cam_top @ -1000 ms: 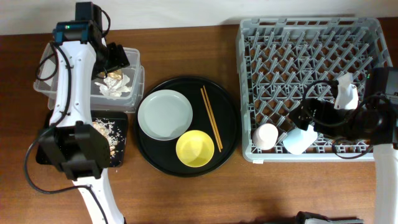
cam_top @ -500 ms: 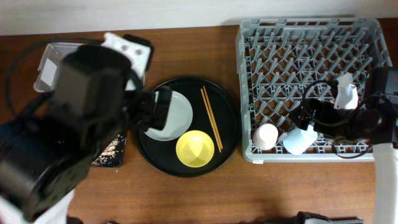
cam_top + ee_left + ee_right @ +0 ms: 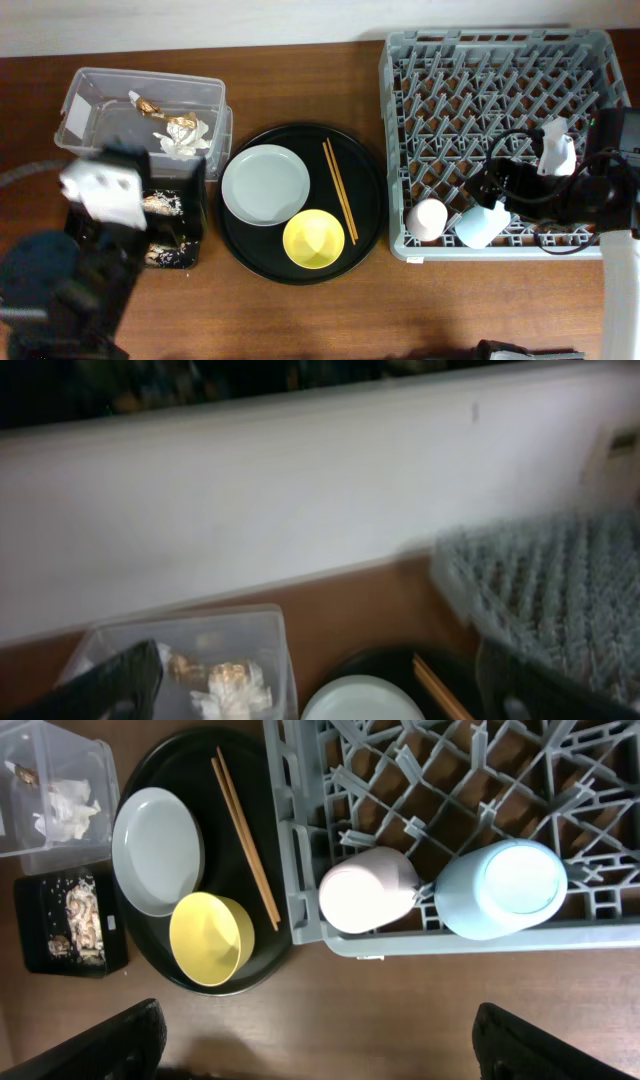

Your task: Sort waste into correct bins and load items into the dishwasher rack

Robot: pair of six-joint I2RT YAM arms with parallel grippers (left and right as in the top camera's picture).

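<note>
One pink cup [image 3: 367,890], blue cup [image 3: 500,888], grey rack [image 3: 480,942]

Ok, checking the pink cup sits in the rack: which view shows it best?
The right wrist view: the pink cup is large and sharp at the dishwasher rack's edge, beside the light blue cup. Overhead shows it small; the left wrist view misses it.

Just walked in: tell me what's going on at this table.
Two robot arms are sorting waste and loading dishes. Tissue and wrapper lie in the clear tub, food scraps in the shallow black tray. The pink cup and blue cup sit in the rack; the plate, yellow bowl and chopsticks wait on the round black tray. The left gripper and right gripper are both open, holding nothing.
</note>
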